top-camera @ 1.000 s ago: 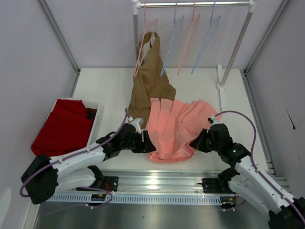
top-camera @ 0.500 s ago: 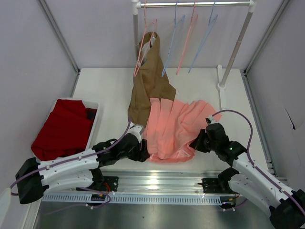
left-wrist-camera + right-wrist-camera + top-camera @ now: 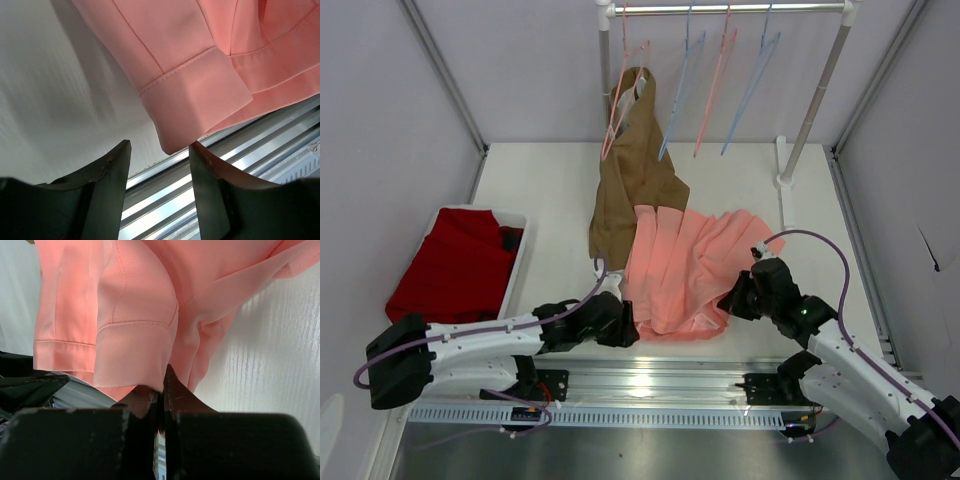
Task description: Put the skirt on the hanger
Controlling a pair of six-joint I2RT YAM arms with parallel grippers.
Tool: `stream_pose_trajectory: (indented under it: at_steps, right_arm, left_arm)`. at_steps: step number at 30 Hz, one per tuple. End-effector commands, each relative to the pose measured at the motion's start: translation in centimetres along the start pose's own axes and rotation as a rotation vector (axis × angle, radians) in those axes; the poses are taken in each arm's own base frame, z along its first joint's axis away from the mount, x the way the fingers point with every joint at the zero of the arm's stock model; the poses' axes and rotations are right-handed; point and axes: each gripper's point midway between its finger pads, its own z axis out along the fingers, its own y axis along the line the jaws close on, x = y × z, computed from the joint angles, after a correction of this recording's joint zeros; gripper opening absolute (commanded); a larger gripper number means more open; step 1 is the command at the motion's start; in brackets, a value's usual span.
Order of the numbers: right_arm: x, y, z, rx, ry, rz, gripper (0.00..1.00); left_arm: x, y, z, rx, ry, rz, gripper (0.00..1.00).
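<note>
Step in hand: getting a grip on the skirt (image 3: 685,262). The hanger part is not started.

- Skirt lies spread on the worktop (image 3: 540,190). Its near hem is at the front edge and its far-left part touches the brown garment (image 3: 635,170).
- Hanger (image 3: 682,97), pale blue, hangs on the rail (image 3: 740,8) at the back, well apart from the skirt and untouched.
- Right hand (image 3: 160,382): fingers pressed together at the near-right hem. A fold looks pinched between them, though the wrist view doesn't make that certain.
- Left hand (image 3: 159,146): fingers apart and holding nothing. The near-left hem corner sits just beyond the tips, not yet between them.

Next move, as I judge it: the left hand goes forward until the hem corner is between the fingers, then closes on that fold. The corner lies on the worktop, so the approach has to be low and level or the fingers will push the cloth away. After that, both hands lift together with the hem taut and carry it back towards the rail.
</note>
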Motion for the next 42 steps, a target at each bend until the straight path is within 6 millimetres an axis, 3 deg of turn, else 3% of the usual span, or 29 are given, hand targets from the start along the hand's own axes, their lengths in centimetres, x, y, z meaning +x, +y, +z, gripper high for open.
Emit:
stream_pose_trajectory:
  at_steps: [1, 10, 13, 14, 17, 19, 20, 25, 26, 30, 36, 42]
  right_arm:
    - [-1.7, 1.8, -1.0, -0.042, -0.050, -0.003, 0.00]
    - [-0.9, 1.0, -1.0, -0.024, -0.040, 0.006, 0.00]
    - [-0.7, 0.6, -1.0, -0.010, -0.041, 0.002, 0.01]
    - [-0.6, 0.6, -1.1, -0.009, -0.042, 0.001, 0.03]
    - [-0.5, 0.2, -1.3, 0.011, -0.045, -0.013, 0.13]
    - [-0.6, -0.3, -1.4, 0.040, -0.056, -0.024, 0.31]
    - [-0.6, -0.5, -1.5, 0.050, -0.062, -0.029, 0.46]
    - [-0.4, -0.5, -1.6, 0.054, -0.052, -0.040, 0.68]
    - [-0.2, -0.4, -1.5, 0.052, -0.046, -0.038, 0.68]
    - [1.0, -0.5, -1.3, 0.073, -0.019, -0.028, 0.68]
    - [4.8, -0.6, -0.7, 0.070, 0.052, 0.024, 0.70]
    - [7.0, -2.5, 0.1, 0.149, 0.066, 0.055, 0.72]
  left_arm:
    - [-1.7, -1.9, 0.3, 0.024, -0.071, -0.078, 0.55]
    - [-3.9, -1.0, 1.2, -0.062, -0.189, -0.187, 0.56]
    - [-4.2, -1.7, 2.0, -0.060, -0.185, -0.176, 0.45]
    - [-4.1, -2.2, 2.4, -0.045, -0.171, -0.171, 0.34]
    - [-3.9, -2.7, 2.8, -0.032, -0.153, -0.158, 0.12]
    - [-4.2, -2.8, 2.6, -0.025, -0.157, -0.150, 0.05]
    - [-4.5, -2.8, 2.4, -0.020, -0.161, -0.149, 0.00]
    - [-6.7, -3.1, 0.2, 0.030, -0.201, -0.091, 0.00]
    - [-7.2, -3.4, 0.0, 0.038, -0.211, -0.082, 0.00]
    - [-5.9, -3.9, 0.3, 0.062, -0.155, -0.055, 0.00]
    - [-4.1, -4.6, 1.4, 0.091, -0.115, -0.061, 0.00]
    - [-3.8, -5.3, 1.5, 0.104, -0.116, -0.057, 0.00]
